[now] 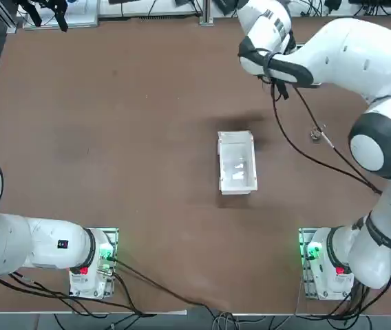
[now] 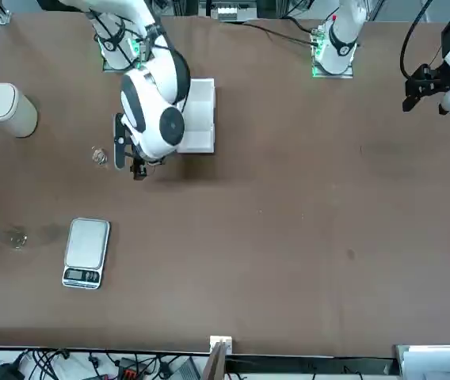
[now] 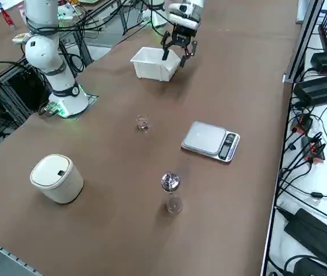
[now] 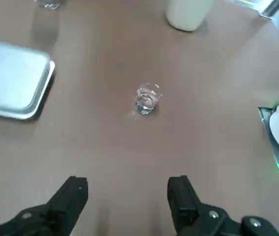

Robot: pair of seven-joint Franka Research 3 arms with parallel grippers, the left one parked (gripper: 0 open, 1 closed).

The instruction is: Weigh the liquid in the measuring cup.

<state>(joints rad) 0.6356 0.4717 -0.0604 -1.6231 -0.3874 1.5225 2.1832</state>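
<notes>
Right wrist view, claw (image 4: 127, 194) spread, empty, above table, measuring cup (image 4: 147, 99) ahead, apart

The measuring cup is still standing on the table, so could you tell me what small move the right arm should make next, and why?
Probably lower the right gripper toward the measuring cup until the fingers straddle it. The jaws are open and empty, the cup stands upright on the bare table apart from the scale, and the gripper hangs near the white box, well short of the cup.

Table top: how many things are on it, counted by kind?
Measuring cup: 1
White box and white tub: 2
Grey scale: 1
Silver-topped thing: 1
Total: 5
Right gripper hangs open beside the box.
</notes>
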